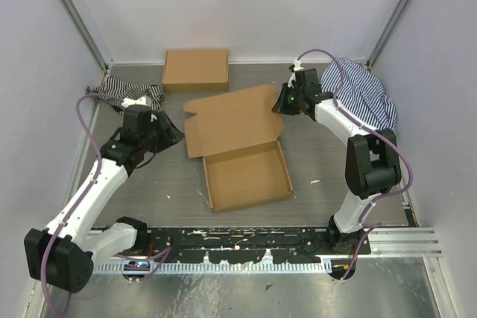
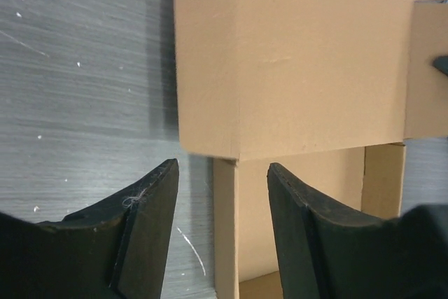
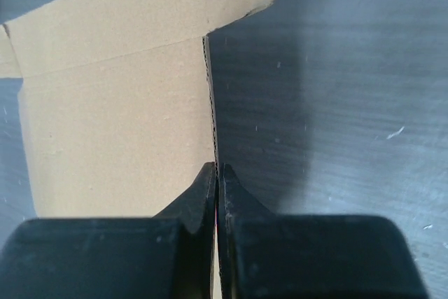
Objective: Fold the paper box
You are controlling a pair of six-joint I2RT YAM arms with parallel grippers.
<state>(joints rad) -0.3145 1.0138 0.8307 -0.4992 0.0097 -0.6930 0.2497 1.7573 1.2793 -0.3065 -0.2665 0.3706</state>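
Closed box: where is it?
Top view: closed box by the far wall, left of centre, right of the dark striped cloth, behind the paper box.

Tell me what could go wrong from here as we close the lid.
1. The right hand pinches only a thin edge of the lid of the paper box; it may slip off or crease the card.
2. The left hand is open, gripping nothing, so the box could slide or swing when the lid is pulled over.

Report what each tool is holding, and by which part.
The right tool is shut on the paper box, pinching the side edge of its open lid. The left tool is open, holding nothing.
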